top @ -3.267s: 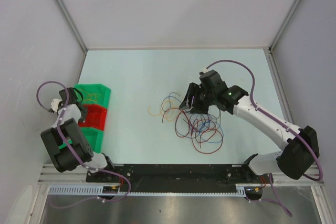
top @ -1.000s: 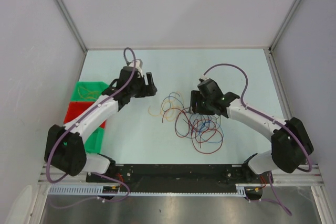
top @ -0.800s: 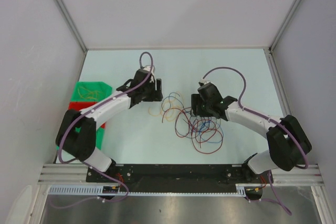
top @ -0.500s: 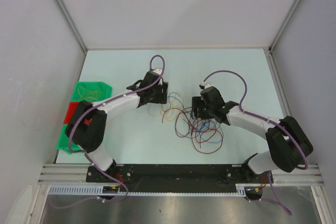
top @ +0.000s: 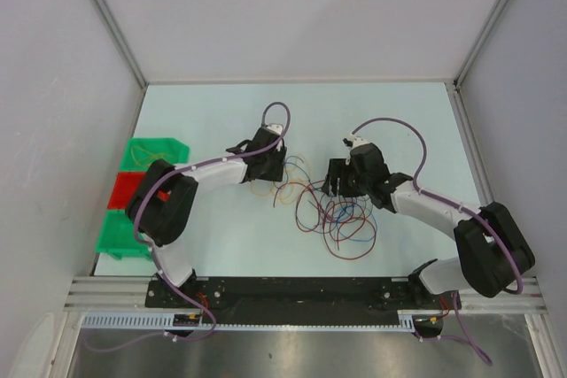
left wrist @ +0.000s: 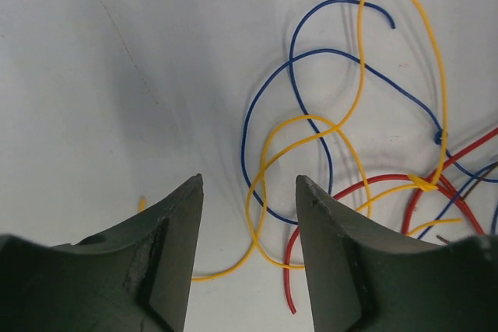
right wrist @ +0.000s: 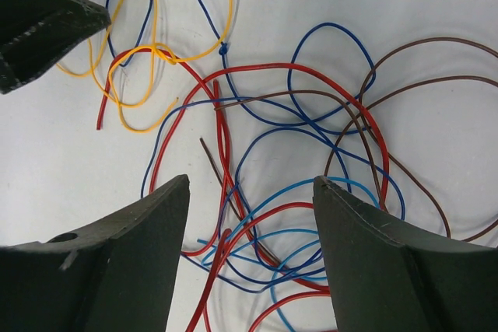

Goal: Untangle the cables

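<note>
While the cables [top: 330, 208] lie tangled on the table [top: 213, 112] between both arms, you see the left gripper [left wrist: 249, 192] spread open above a yellow wire [left wrist: 268, 192] and the right gripper [right wrist: 250, 186] spread open over red and blue strands, neither holding anything.

The cables [top: 323, 205] lie in a loose tangle on the table [top: 221, 236], a little right of its middle and nearer the front edge than the back. The left gripper [top: 268, 158] hangs over the tangle's left fringe and the right gripper [top: 341, 179] over its upper middle, the two facing each other across it. Well apart to the left, bins [top: 133, 196] sit in a row along the table's left edge.
</note>
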You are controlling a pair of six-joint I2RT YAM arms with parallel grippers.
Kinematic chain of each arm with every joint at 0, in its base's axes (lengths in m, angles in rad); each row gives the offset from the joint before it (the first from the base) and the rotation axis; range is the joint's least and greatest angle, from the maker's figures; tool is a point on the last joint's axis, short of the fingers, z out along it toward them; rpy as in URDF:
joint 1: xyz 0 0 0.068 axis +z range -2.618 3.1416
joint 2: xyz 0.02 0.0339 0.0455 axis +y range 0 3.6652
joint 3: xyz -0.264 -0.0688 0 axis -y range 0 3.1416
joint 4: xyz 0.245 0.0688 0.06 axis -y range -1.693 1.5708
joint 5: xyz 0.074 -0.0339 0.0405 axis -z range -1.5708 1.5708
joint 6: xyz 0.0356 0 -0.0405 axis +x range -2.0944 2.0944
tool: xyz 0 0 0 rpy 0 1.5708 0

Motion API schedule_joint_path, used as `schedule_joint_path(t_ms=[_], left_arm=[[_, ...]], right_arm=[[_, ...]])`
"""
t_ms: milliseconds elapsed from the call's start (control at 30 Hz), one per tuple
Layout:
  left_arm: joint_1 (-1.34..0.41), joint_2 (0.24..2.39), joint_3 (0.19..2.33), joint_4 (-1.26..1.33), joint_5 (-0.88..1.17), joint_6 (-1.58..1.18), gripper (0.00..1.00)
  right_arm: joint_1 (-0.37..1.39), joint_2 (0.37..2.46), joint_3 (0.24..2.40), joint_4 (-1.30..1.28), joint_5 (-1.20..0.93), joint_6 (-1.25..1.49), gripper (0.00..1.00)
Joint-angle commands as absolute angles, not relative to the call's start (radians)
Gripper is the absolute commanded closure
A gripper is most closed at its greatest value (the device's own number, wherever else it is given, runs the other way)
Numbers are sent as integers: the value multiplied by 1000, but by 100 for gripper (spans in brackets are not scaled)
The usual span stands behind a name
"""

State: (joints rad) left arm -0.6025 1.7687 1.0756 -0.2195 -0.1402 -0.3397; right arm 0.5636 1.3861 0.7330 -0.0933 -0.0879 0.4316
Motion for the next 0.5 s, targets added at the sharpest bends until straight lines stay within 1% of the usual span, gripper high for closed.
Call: schedule_joint_path(t_ms=[0, 33, 67, 133, 167, 233, 300, 467], left_arm=[[-609, 1787, 1100, -195, -176, -336, 47], [-611, 1787, 1097, -190, -175, -339, 49], [-611, 1786, 1095, -187, -172, -341, 58], [-615, 1783, 1097, -187, -173, -339, 69], [-615, 1781, 1098, -192, -178, -341, 87], [-620, 1775, 1126, -213, -204, -345, 100], [-621, 1764, 1163, -267, -221, -348, 100], [-621, 1657, 1241, -376, -253, -350, 100]], right_arm=[[543, 1371, 724, -38, -138, 419, 31], [535, 1370, 721, -35, -143, 420, 31], [532, 1370, 719, -32, -152, 422, 30], [528, 1370, 718, -29, -161, 422, 31], [522, 1371, 716, -26, -167, 425, 30], [519, 1373, 716, -26, -173, 425, 30], [512, 1376, 716, -25, -179, 426, 30], [508, 1374, 715, -22, -187, 428, 30]])
